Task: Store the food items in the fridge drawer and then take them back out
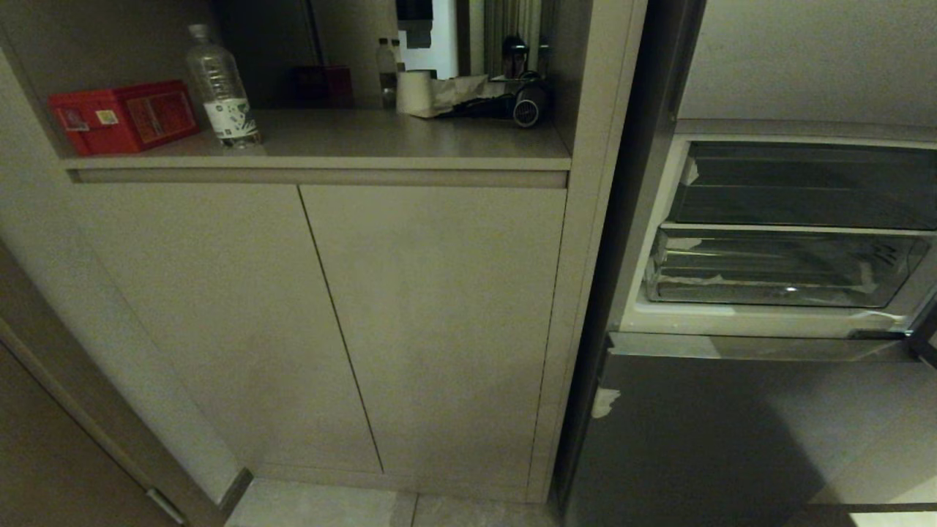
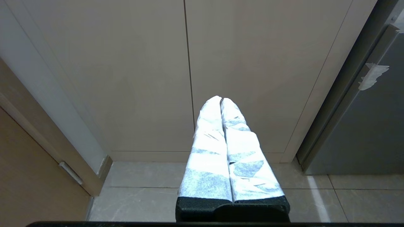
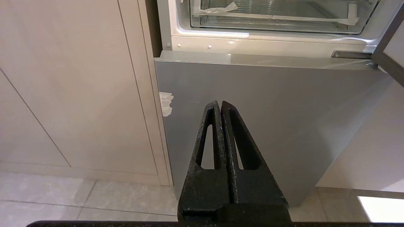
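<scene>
The fridge stands open at the right of the head view, and the clear fridge drawer [image 1: 783, 274] with white tape scraps on its front sits pushed in at the bottom of the compartment; its front edge [image 3: 277, 14] also shows in the right wrist view. The food items are out of view. My left gripper [image 2: 221, 99], wrapped in white tape, is shut on nothing and points at the beige cabinet doors [image 2: 189, 78]. My right gripper [image 3: 220, 102], black, is shut and empty, facing the grey steel lower door [image 3: 268, 104] well below the drawer. Neither arm shows in the head view.
A beige cabinet [image 1: 351, 315] stands left of the fridge. Its open shelf [image 1: 366, 143] holds a red box [image 1: 124, 116], a clear water bottle [image 1: 222, 88], a paper roll [image 1: 415, 91] and dark clutter. A tape scrap [image 1: 605, 401] marks the grey door's edge. Tiled floor [image 2: 142, 195] lies below.
</scene>
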